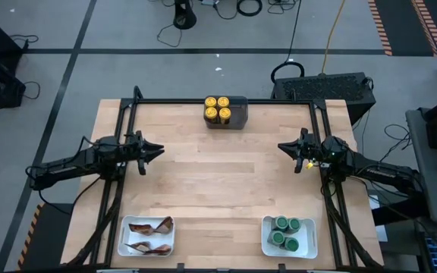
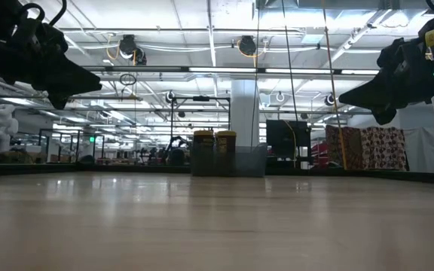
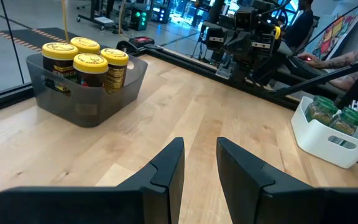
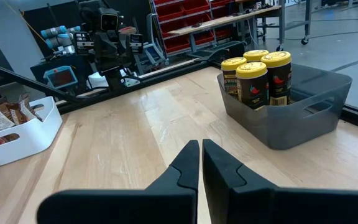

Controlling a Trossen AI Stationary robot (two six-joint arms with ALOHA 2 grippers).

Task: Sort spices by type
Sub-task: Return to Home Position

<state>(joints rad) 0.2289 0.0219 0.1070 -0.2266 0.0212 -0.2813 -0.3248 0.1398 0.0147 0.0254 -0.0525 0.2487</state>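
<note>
Several yellow-lidded jars (image 1: 218, 108) stand upright in the dark grey bin (image 1: 237, 114) at the table's far middle; they also show in the left wrist view (image 3: 86, 62) and the right wrist view (image 4: 257, 74). Brown-orange packets (image 1: 149, 227) lie in a white tray (image 1: 127, 236) at the near left. Green-lidded jars (image 1: 285, 231) stand in a white tray (image 1: 309, 246) at the near right. My left gripper (image 3: 200, 144) hovers over the table's left side, open by a narrow gap and empty. My right gripper (image 4: 201, 144) hovers over the right side, shut and empty.
Bare wooden table (image 1: 218, 174) lies between the two grippers and the three containers. A black frame rail (image 1: 226, 101) runs along the far edge and down both sides. A person's arm (image 3: 347, 59) shows beyond the table's right side in the left wrist view.
</note>
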